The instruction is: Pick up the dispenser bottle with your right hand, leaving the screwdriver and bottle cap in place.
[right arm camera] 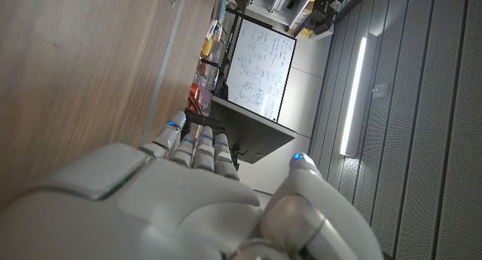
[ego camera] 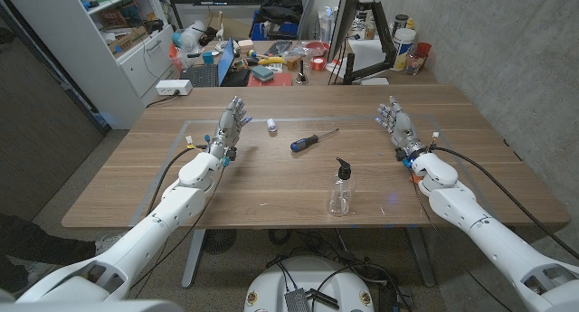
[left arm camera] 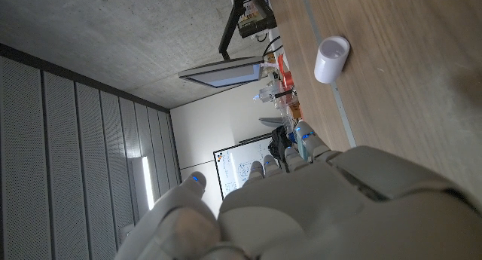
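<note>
A clear dispenser bottle (ego camera: 340, 193) with a black pump top stands upright on the wooden tabletop (ego camera: 271, 181). The right hand (ego camera: 399, 128) and left hand (ego camera: 230, 128) wait apart, fingers extended, holding nothing.

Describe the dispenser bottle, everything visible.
The dispenser bottle is small and clear, plastic by its look, with a black pump top whose nozzle points toward the robot's left. It appears empty, though that is hard to tell. It stands upright on the wooden table, near the front edge, nearer the robot than the screwdriver. Nothing touches it; the right robot hand stands well apart.

Concrete wall (ego camera: 507, 50) — cluttered shelves (ego camera: 118, 23)
</note>
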